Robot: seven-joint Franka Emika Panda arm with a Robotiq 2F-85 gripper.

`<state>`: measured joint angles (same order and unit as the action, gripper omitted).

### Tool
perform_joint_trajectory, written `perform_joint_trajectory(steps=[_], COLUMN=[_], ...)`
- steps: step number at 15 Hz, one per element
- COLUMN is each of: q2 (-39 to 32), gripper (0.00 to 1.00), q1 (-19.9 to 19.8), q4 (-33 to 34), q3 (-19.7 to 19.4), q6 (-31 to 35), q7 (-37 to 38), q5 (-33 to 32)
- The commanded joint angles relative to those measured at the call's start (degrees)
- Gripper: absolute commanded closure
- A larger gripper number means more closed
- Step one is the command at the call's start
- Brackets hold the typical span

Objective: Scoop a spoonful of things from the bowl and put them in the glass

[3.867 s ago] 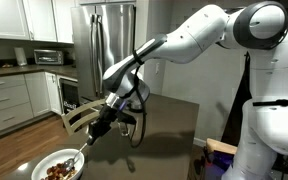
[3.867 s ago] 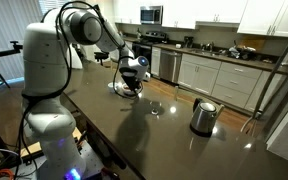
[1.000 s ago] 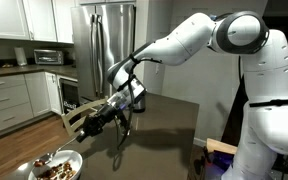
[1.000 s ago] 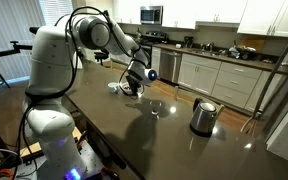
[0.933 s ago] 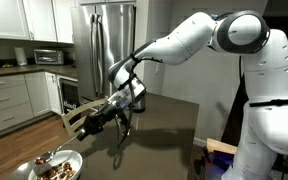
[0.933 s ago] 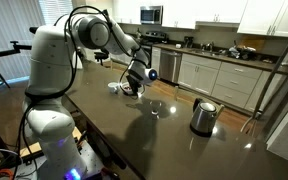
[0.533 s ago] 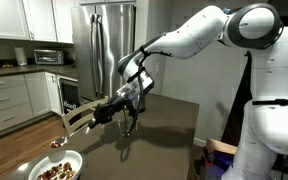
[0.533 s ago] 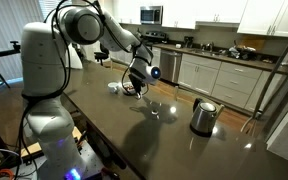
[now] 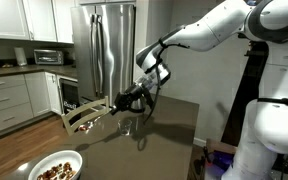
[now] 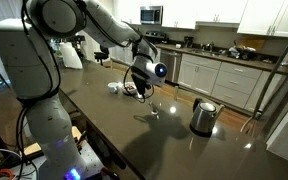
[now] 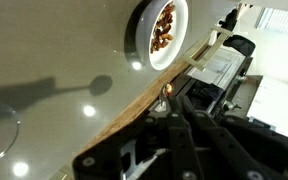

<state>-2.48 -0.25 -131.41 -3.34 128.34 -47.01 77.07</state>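
Risks spilling the load short of the glass if tilted, with jaws clamped on the spoon.

Arm stretched out w/ elbow high, forearm sloping down to wrist in both exterior views. Wrist bent so gripper slants down and outward, raised clear of worktop. In wrist view, fingers closed tight on spoon handle, no gap visible btwn them.
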Motion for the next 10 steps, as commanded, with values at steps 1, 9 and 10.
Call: perform_joint_trajectory(steps=[1, 9, 10], q2=[5.8, 9.52, 9.62], gripper=[0.95, 0.96, 0.96], q1=[-2.54, -6.86, -7.33], q4=[-4.81, -8.85, -9.17], q3=[-1.42, -5.1, -5.47], q6=[-0.41, 1.35, 1.77], q7=[3.81, 6.85, 7.4], q5=[-3.67, -7.73, -8.18])
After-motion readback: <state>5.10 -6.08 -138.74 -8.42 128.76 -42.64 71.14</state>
